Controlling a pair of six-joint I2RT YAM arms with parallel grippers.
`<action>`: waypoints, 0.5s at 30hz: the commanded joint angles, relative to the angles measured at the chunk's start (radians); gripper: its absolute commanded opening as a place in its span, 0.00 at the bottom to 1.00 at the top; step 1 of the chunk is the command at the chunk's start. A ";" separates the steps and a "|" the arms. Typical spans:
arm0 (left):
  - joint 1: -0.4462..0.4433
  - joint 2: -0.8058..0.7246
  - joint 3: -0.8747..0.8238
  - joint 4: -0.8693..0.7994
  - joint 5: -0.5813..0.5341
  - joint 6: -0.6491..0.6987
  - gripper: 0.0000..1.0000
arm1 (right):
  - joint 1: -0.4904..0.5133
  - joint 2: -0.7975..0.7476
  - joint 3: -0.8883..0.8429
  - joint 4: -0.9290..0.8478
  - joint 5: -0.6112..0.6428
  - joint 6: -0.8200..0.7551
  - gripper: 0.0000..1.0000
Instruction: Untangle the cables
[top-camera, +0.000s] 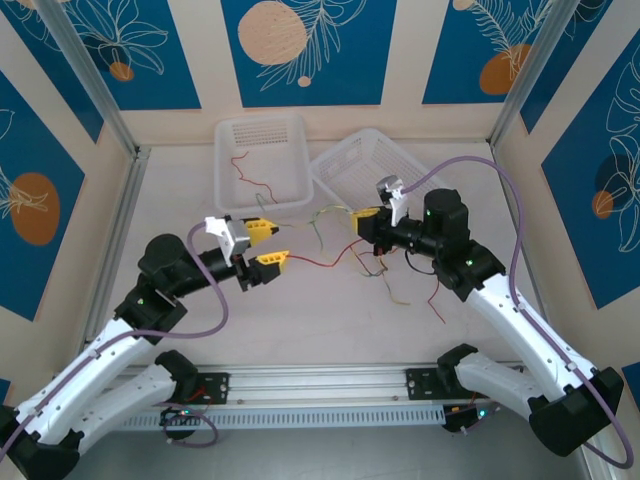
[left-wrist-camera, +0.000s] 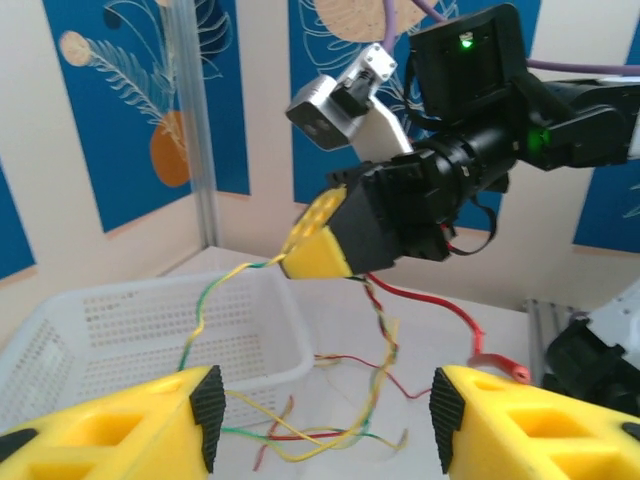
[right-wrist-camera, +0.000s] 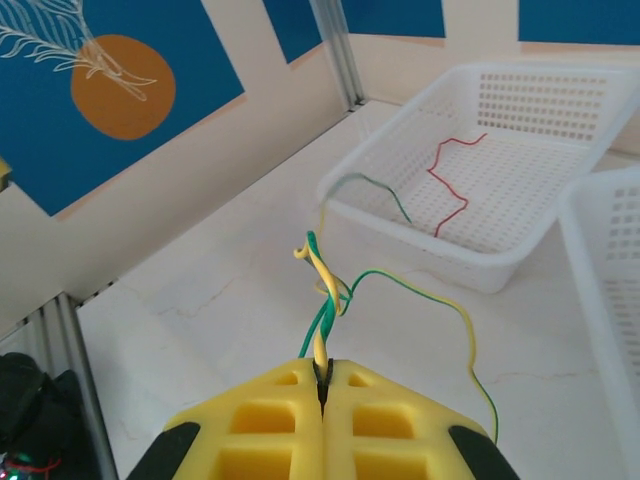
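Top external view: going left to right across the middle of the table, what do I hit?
left gripper → green-yellow cable → right gripper → loose red cable

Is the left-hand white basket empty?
No, a thin red wire lies on the perforated floor of the basket.

Pale counter (top-camera: 300, 330): at its far edge stand a square-on left basket (top-camera: 280, 140) and, just beside it, an askew right basket (top-camera: 370, 160). Loose cables (top-camera: 437, 300) trail right of centre.
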 joint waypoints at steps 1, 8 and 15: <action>0.011 0.066 0.107 -0.147 0.136 0.041 0.57 | -0.037 0.000 0.032 0.020 0.095 0.063 0.00; 0.010 0.222 0.128 -0.335 0.129 0.097 0.51 | -0.077 -0.013 0.167 -0.076 0.156 0.205 0.00; 0.010 0.193 0.123 -0.248 0.115 0.108 0.61 | -0.076 -0.008 0.195 -0.055 -0.057 0.157 0.00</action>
